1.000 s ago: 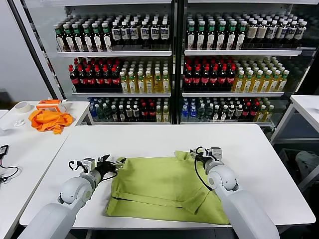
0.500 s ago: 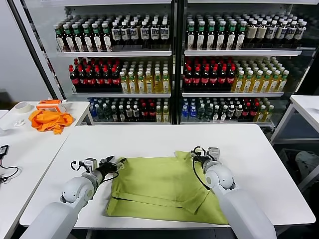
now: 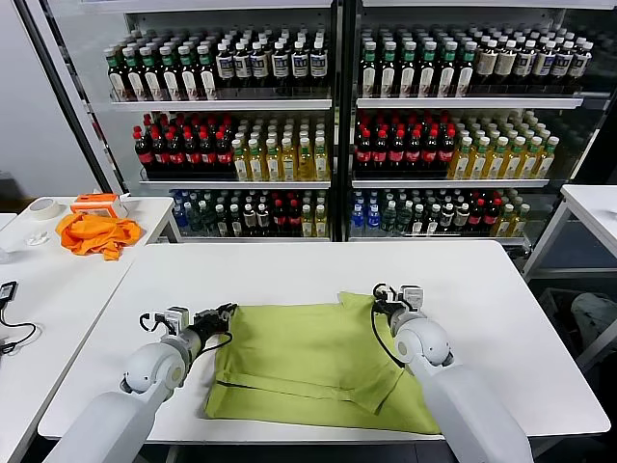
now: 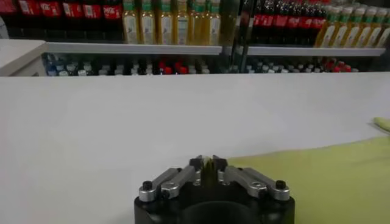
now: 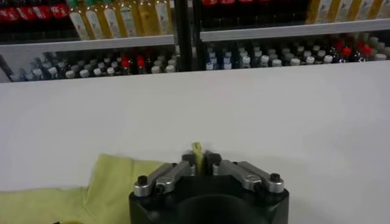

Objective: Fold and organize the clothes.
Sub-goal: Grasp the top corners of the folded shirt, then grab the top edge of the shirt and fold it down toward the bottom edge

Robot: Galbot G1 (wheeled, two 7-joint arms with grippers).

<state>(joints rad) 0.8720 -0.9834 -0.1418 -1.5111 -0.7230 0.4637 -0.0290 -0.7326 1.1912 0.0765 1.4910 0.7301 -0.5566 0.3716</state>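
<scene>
The lime yellow-green T-shirt (image 3: pixel 313 362) lies partly folded on the white table (image 3: pixel 289 270), its print hidden. My left gripper (image 3: pixel 225 313) is shut on the shirt's far left corner; in the left wrist view the gripper (image 4: pixel 207 162) pinches a thin fold of the cloth (image 4: pixel 329 176). My right gripper (image 3: pixel 378 300) is shut on the far right corner; in the right wrist view the gripper (image 5: pixel 197 157) has a tuft of the green cloth (image 5: pixel 116 182) sticking up between its fingers.
A second white table at the left carries an orange garment (image 3: pixel 94 232), a tape roll (image 3: pixel 41 206) and a black cable (image 3: pixel 8 289). Glass-door coolers full of bottles (image 3: pixel 328 116) stand behind the table. Another table edge (image 3: pixel 593 207) is at the right.
Both grippers have closed on the shirt's far edge. The left gripper has moved down a little; the shirt's left side lies straighter.
</scene>
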